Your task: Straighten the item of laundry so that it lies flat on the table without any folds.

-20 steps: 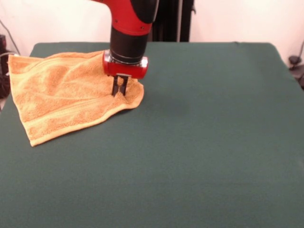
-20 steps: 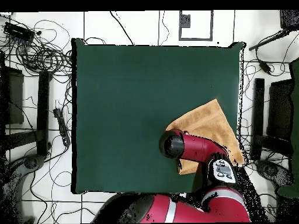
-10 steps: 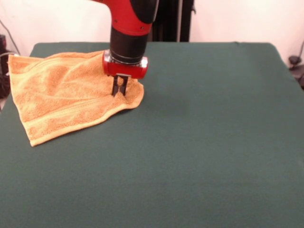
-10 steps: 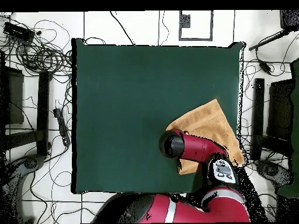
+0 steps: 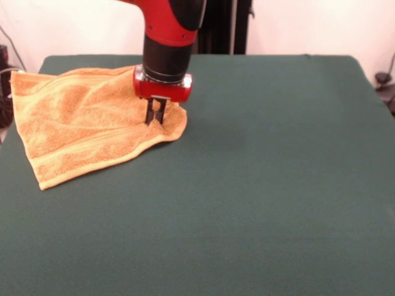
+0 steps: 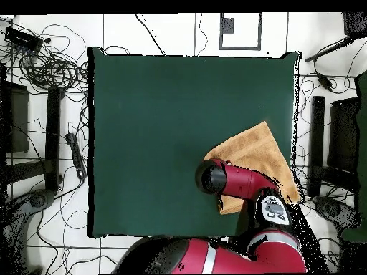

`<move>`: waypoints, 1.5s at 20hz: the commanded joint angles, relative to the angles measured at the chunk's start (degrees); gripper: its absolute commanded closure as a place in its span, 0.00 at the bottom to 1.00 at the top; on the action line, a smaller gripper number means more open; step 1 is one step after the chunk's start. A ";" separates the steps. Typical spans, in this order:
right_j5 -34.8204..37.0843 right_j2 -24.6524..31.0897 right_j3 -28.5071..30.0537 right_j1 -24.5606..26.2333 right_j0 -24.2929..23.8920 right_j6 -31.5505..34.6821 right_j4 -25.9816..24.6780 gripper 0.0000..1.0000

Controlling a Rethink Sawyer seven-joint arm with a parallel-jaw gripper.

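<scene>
Golden-orange terry, the towel is lying near one corner of the green table, slightly rumpled. The gripper is pressing down at the towel's corner farthest from that table corner, its fingers pinching a small peak of cloth between them.

In the front view the towel lies on the bench at its far left, one corner reaching the left edge. The gripper stands upright over the towel's right corner, its fingers close together and pressed into the cloth there. The rest of the bench, to the right and nearer the camera, carries nothing else. In the overhead view the towel sits near the right edge, the arm overlapping its lower-left part.
</scene>
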 commanded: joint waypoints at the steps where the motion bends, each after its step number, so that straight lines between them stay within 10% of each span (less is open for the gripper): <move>1: -8.21 8.28 -2.24 10.61 1.19 12.87 3.63 1.00; 11: -8.07 8.13 -2.38 10.70 1.35 13.05 3.84 1.00; 12: -7.84 7.99 -2.58 10.72 1.52 13.05 3.91 0.00; 30: -8.74 8.08 -2.46 10.53 1.55 12.17 3.47 0.00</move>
